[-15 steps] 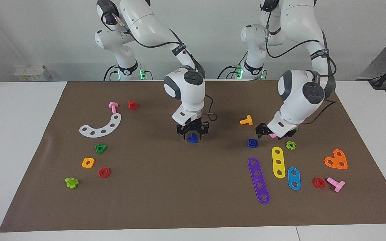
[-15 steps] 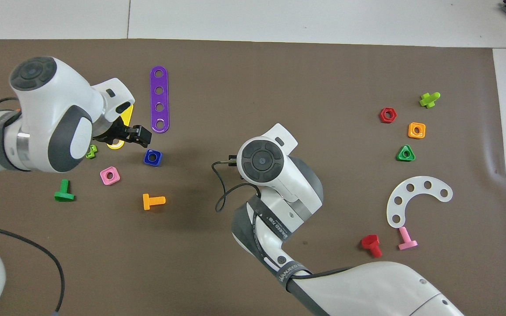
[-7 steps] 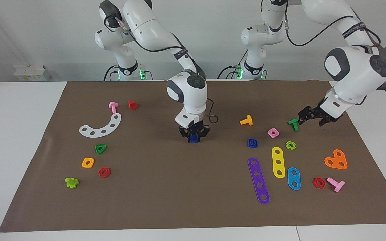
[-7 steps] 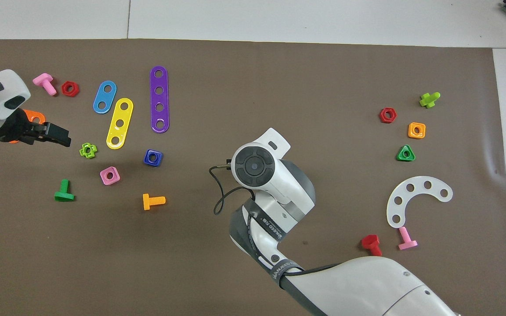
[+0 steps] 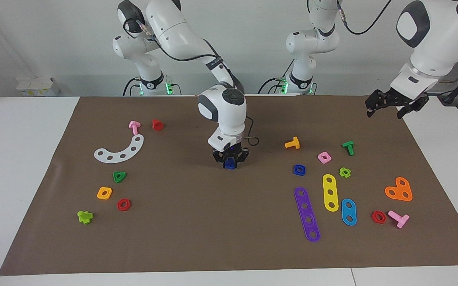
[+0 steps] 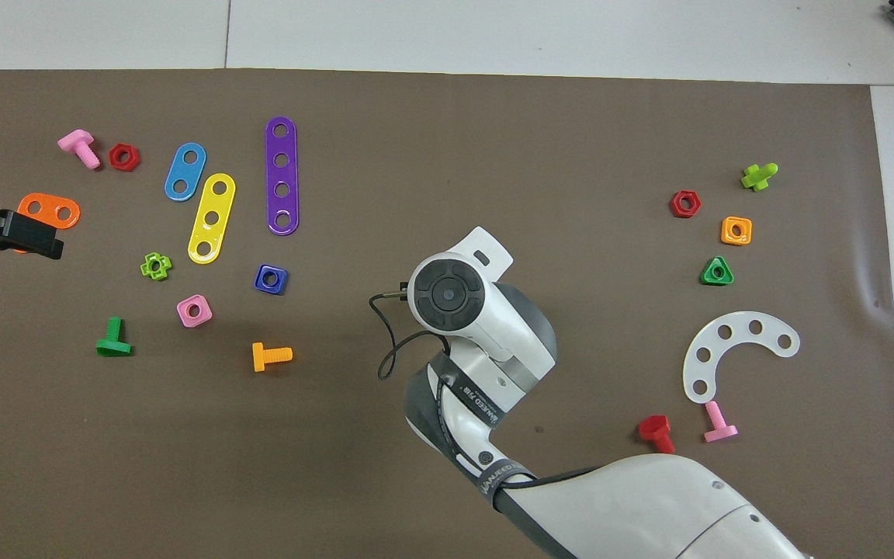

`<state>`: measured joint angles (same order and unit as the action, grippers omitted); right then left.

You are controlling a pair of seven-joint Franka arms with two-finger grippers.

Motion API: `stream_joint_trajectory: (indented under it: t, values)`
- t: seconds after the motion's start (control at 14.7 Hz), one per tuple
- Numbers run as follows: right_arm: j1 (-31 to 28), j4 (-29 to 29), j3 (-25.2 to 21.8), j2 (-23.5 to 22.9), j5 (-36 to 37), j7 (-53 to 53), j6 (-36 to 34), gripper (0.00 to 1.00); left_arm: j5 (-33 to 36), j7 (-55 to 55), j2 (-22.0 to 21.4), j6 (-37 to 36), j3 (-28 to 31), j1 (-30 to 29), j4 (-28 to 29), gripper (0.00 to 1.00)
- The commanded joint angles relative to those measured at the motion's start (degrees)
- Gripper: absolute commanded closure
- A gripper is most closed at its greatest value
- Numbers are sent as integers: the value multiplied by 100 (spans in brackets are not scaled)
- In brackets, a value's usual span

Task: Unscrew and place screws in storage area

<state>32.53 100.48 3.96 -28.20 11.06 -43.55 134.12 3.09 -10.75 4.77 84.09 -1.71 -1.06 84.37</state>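
Lifted clear, your left gripper (image 5: 388,106) hangs spread over the mat's (image 5: 197,238) edge; your right gripper (image 5: 230,160) stands part open around the blue bolt (image 5: 229,163) mid-mat.

plain pale grey wall (image 5: 54,39) at the back. long white table (image 5: 14,159), seamed near one edge. even, soft light throughout.

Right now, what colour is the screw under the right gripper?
Dark blue: the screw shows best in the facing view.
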Motion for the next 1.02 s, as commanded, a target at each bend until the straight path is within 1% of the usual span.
stream_joint_trajectory:
  t: [0.0, 0.2, 0.61, 0.68, 0.82, 0.95]
  values:
    - [-18, 86, 8, 183, 133, -242, -158, 53, -35, 47, -46, -235, 30, 63, -201, 0]
    - [-27, 94, 8, 183, 124, -242, -149, 53, -177, 20, -222, -104, 48, 1, -96, 0]
    - [-1, 191, 17, 227, 63, -242, -167, 53, -212, 20, -530, 511, 74, -8, 606, 0]
    - [-1, 191, 17, 227, 54, -242, -167, 53, -255, 20, -556, 547, 65, -8, 659, 0]
    - [8, 191, 26, 236, 37, -259, -228, 53, -658, 55, -557, 477, 100, -25, 643, 0]
    - [8, 191, 96, 244, -86, -268, -272, 53, -678, 55, -539, 363, 100, -34, 573, 0]
